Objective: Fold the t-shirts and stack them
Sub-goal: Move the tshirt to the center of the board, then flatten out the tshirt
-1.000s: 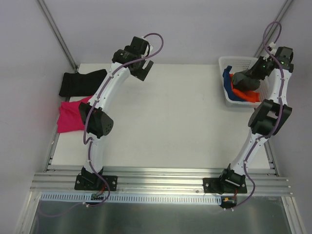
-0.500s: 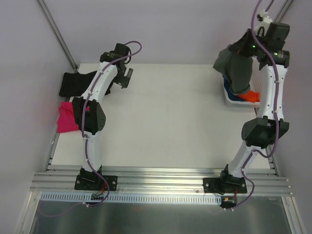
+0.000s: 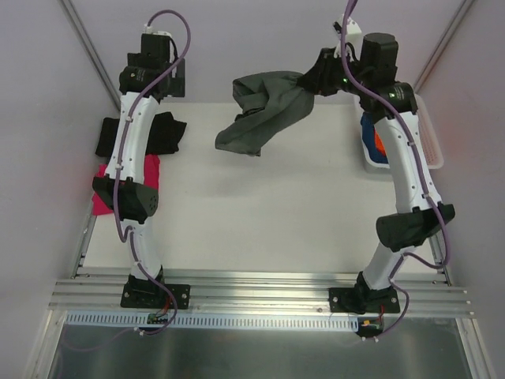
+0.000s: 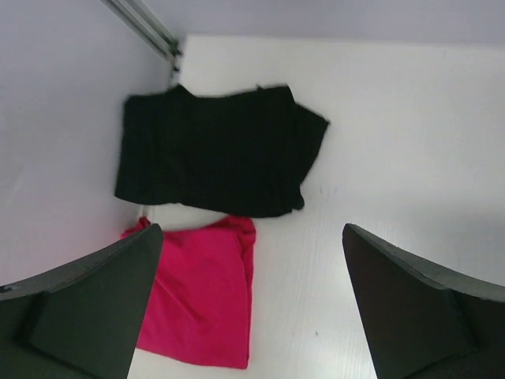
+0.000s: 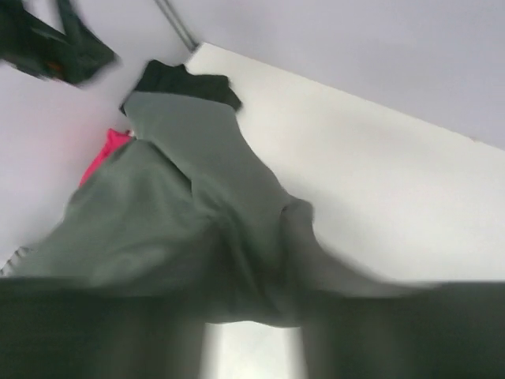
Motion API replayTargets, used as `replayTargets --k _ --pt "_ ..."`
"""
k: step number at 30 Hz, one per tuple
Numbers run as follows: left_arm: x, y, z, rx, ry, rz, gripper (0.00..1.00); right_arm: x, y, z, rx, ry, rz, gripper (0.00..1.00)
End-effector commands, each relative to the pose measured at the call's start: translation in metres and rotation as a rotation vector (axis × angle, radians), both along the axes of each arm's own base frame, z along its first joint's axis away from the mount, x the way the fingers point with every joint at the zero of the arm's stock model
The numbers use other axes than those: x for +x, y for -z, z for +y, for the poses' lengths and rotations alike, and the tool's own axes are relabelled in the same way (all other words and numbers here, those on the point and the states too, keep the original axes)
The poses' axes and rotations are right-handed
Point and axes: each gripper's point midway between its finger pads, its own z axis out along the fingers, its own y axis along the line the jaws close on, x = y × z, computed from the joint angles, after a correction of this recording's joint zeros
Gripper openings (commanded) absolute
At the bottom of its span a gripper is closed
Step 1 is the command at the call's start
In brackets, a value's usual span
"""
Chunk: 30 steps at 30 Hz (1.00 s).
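Left gripper [image 4: 251,230]: wide open and holding nothing. It hangs above the far left corner of the bench [image 3: 276,221], with one finger at each side of the wrist view.
Right gripper [image 3: 317,80]: up in the air over the far right of the bench, opening and letting go of a bunched end of the grey shirt [image 3: 264,118]. Cloth and blur hide the fingertips.
Grey shirt: entirely off the bench. It is strung out leftward from the right gripper toward the middle of the far edge, crumpled and unfolded, and its free end hangs lowest. It fills much of the right wrist view as a blur.
Black shirt [image 4: 213,150]: lies flat on the bench in the far left corner, folded to a rough rectangle, under the left gripper.
Magenta shirt [image 4: 201,300]: lies flat on the bench on the near side of the black shirt, their edges meeting, by the left edge. In the top view the left arm covers part of it.
Basket [image 3: 432,146]: white, at the far right of the bench, with the right arm crossing over it.
Blue shirt [image 3: 368,136]: heaped in the basket against its left wall.
Orange shirt [image 3: 377,146]: in the basket, touching the blue shirt. Only a small patch shows past the arm.
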Motion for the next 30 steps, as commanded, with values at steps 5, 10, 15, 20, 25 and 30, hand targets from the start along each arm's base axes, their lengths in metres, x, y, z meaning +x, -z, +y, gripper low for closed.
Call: replayTargets --k 5,10,15,20,25,30 --pt "-0.001 -0.100 0.024 0.036 -0.082 -0.299 0.99 -0.031 0.111 -0.056 -0.029 0.065 0.348 0.97" --pt "0.000 -0.084 0.018 0.023 -0.049 -0.254 0.99 -0.017 0.113 -0.054 -0.033 0.061 0.356 0.97" --pt "-0.006 -0.058 0.022 0.136 0.014 -0.140 0.99 -0.007 0.166 -0.021 -0.182 0.030 0.433 0.97" --pt "-0.018 -0.066 0.035 0.182 -0.032 -0.139 0.99 -0.026 0.214 0.033 -0.474 -0.176 0.419 0.97" --pt "-0.028 -0.081 0.032 0.138 -0.054 -0.178 0.99 -0.041 0.248 0.081 -0.539 -0.342 0.409 0.97" --pt "-0.033 -0.094 0.036 0.142 -0.074 -0.211 0.99 -0.066 0.276 0.113 -0.559 -0.467 0.449 0.95"
